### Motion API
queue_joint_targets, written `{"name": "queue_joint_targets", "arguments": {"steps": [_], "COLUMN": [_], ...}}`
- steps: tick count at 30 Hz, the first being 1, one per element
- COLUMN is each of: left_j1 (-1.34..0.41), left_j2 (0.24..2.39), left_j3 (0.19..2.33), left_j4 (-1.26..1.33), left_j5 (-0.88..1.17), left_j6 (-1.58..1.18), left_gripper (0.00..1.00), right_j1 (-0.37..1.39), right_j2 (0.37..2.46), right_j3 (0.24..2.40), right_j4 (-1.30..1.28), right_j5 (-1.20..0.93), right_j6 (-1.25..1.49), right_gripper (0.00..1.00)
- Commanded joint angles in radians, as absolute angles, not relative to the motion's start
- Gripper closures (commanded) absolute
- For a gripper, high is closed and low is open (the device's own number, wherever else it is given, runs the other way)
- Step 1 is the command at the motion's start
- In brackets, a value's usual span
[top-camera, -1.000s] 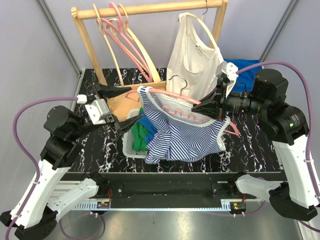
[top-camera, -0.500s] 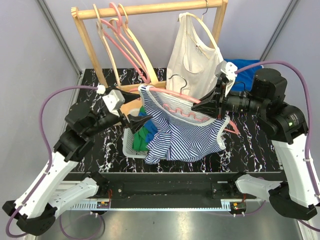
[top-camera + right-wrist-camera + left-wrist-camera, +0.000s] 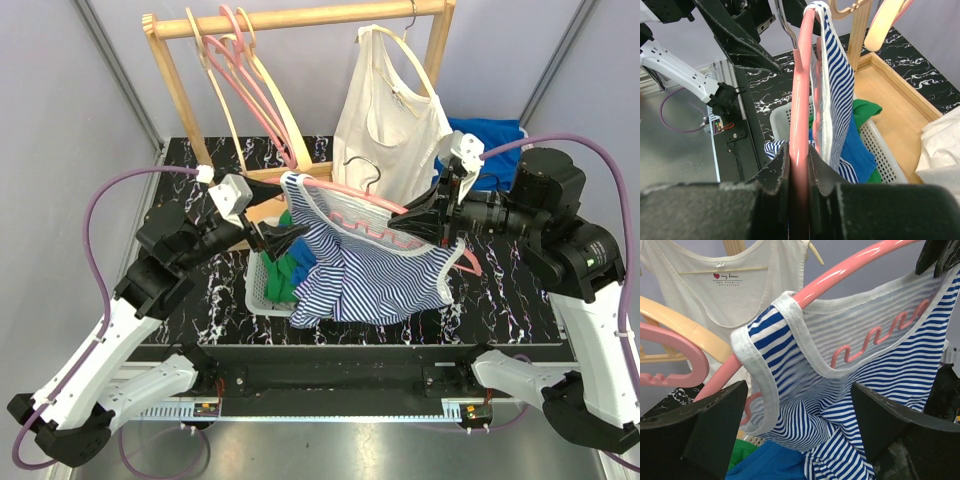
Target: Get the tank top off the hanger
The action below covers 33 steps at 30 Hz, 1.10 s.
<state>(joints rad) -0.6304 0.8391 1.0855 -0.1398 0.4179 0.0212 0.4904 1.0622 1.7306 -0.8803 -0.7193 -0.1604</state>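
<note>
A blue-and-white striped tank top [image 3: 370,270] hangs on a pink hanger [image 3: 345,192] held in the air over the table. My right gripper [image 3: 415,215] is shut on the hanger's right arm; in the right wrist view the pink bar [image 3: 800,100] is pinched between the fingers, with the striped cloth [image 3: 832,75] draped beside it. My left gripper [image 3: 285,240] is open at the top's left shoulder. In the left wrist view the white-edged strap [image 3: 757,360] and folds of striped cloth lie between the wide jaws [image 3: 800,425], untouched by either finger.
A white basket [image 3: 257,290] holding green and blue clothes sits under the tank top. Behind stands a wooden rack [image 3: 300,17] with a cream tank top [image 3: 385,110] on a hanger and several spare hangers [image 3: 240,70]. Blue cloth [image 3: 490,135] lies at the back right.
My left arm has swung right and down from the table's left side to the top's left strap. The right arm has shifted the hanger slightly right.
</note>
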Motion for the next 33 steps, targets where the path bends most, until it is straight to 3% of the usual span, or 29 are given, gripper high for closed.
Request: {"name": "queue_joint_targets", "arguments": {"steps": [1, 6, 10, 11, 14, 20, 26, 29, 33], "left_j1": [-0.632, -0.632, -0.632, -0.632, -0.632, -0.632, -0.634, -0.632, -0.624], "left_j2": [0.833, 0.839, 0.841, 0.841, 0.841, 0.841, 0.836, 0.833, 0.818], "left_j3": [1.1, 1.098, 1.092, 1.091, 1.091, 1.088, 1.08, 1.081, 1.095], "left_j4": [-0.042, -0.012, -0.003, -0.003, 0.02, 0.021, 0.021, 0.015, 0.003], "left_j5": [0.414, 0.437, 0.454, 0.463, 0.465, 0.465, 0.477, 0.462, 0.423], "left_j6": [0.006, 0.009, 0.011, 0.009, 0.009, 0.023, 0.026, 0.031, 0.07], "left_gripper": [0.14, 0.22, 0.46, 0.6, 0.79, 0.82, 0.78, 0.98, 1.0], "right_j1": [0.495, 0.495, 0.495, 0.495, 0.495, 0.495, 0.495, 0.495, 0.495], "right_j2": [1.051, 1.052, 1.052, 1.052, 1.052, 1.051, 1.04, 1.034, 1.011], "right_j3": [1.729, 1.717, 1.712, 1.71, 1.704, 1.698, 1.689, 1.689, 1.686], "right_j4": [-0.815, -0.801, -0.792, -0.788, -0.787, -0.787, -0.785, -0.788, -0.828], "right_j5": [-0.75, -0.758, -0.759, -0.761, -0.759, -0.753, -0.752, -0.733, -0.703], "right_j6": [-0.153, -0.138, -0.13, -0.129, -0.127, -0.127, -0.124, -0.129, -0.146], "right_gripper": [1.0, 1.0, 1.0, 1.0, 1.0, 1.0, 1.0, 1.0, 1.0]}}
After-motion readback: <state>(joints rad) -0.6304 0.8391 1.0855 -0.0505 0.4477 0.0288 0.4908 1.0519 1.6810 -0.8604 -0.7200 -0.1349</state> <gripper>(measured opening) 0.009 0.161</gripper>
